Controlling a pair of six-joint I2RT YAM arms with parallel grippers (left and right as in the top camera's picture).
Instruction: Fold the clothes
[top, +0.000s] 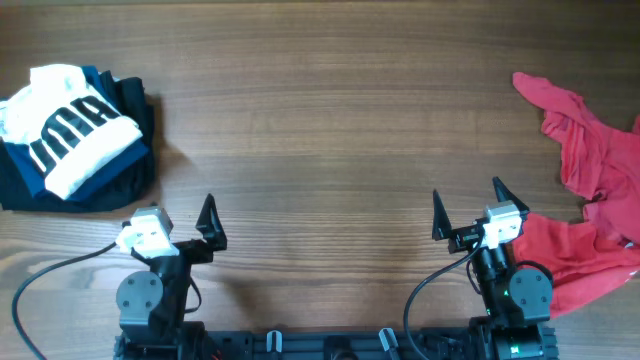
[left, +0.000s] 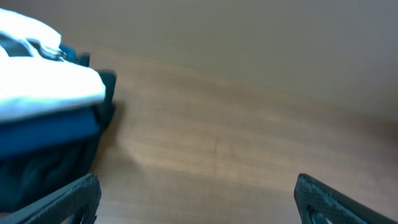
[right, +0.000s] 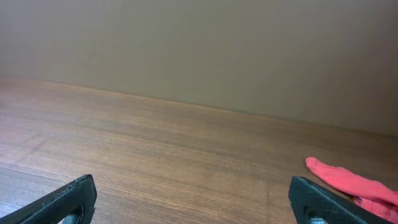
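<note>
A folded white T-shirt with a black striped print (top: 72, 128) lies on top of folded blue (top: 108, 170) and black (top: 128, 185) garments in a stack at the far left; the stack also shows in the left wrist view (left: 43, 93). A crumpled red garment (top: 590, 215) lies at the right edge, its tip in the right wrist view (right: 351, 183). My left gripper (top: 180, 225) is open and empty near the front edge, right of the stack. My right gripper (top: 468, 213) is open and empty, just left of the red garment.
The wooden table (top: 320, 130) spans the whole view. Both arm bases and cables (top: 60, 270) sit along the front edge. A plain wall stands behind the table in the wrist views.
</note>
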